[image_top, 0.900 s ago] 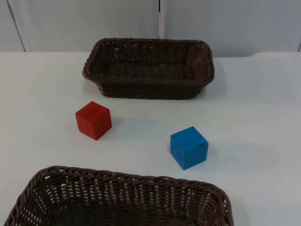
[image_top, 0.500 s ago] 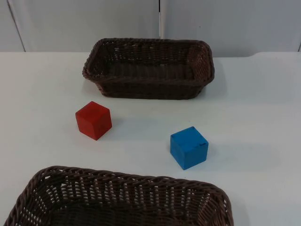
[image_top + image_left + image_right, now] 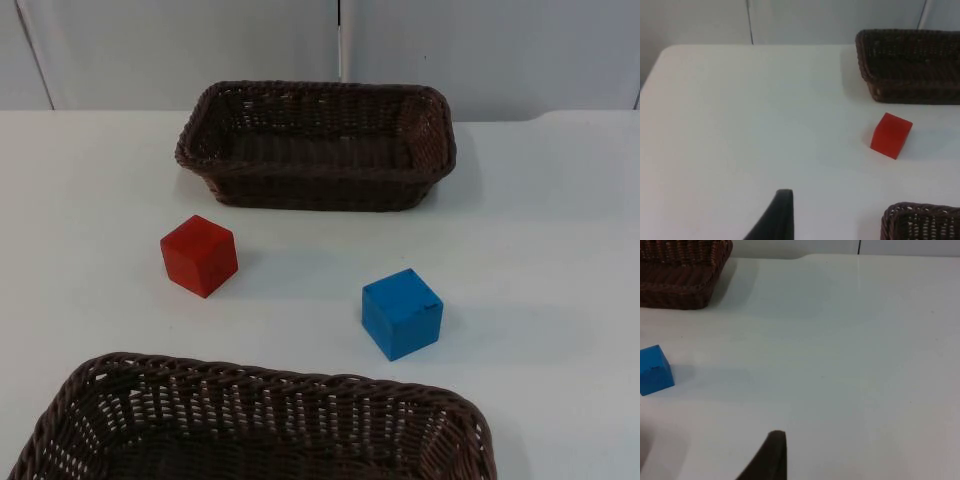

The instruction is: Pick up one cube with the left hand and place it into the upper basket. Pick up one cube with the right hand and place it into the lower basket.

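Resting cubes: red cube (image 3: 199,256) and blue cube (image 3: 401,313) between upper basket (image 3: 316,146) and lower basket (image 3: 250,423).
Left gripper (image 3: 777,215): holds nothing, opening unclear.
Right gripper (image 3: 771,455): likewise.

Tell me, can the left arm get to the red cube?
Probably yes. The red cube sits alone on bare table, apart from both baskets, and from the left wrist view nothing stands between the left gripper's fingertip and it.

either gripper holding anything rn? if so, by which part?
Nothing held. The red cube and blue cube both sit free on the table, between the two baskets, with no gripper at either.
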### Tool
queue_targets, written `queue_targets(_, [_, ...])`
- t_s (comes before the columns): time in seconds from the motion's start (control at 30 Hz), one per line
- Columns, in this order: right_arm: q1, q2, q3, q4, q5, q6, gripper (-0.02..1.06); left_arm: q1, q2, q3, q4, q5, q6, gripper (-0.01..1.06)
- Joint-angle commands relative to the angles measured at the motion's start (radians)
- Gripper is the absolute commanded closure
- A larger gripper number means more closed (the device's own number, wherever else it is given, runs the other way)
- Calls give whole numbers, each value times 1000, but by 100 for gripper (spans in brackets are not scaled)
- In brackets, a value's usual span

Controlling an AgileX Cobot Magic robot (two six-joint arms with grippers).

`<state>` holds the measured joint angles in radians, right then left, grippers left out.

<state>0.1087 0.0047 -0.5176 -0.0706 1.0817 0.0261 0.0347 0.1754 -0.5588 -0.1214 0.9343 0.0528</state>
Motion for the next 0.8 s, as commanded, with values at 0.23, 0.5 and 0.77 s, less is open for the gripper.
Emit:
queue_targets(0.23, [-7, -5, 3, 3, -3, -1, -1, 2, 148, -6, -120, -120, 69, 0])
queue_targets(0.5, [-7, -5, 3, 3, -3, -1, -1, 2, 278, -6, -195, -166, 154, 0])
queue_targets(0.77, [-7, -5, 3, 3, -3, -1, -1, 2, 359, -7, -316, -236, 267, 0])
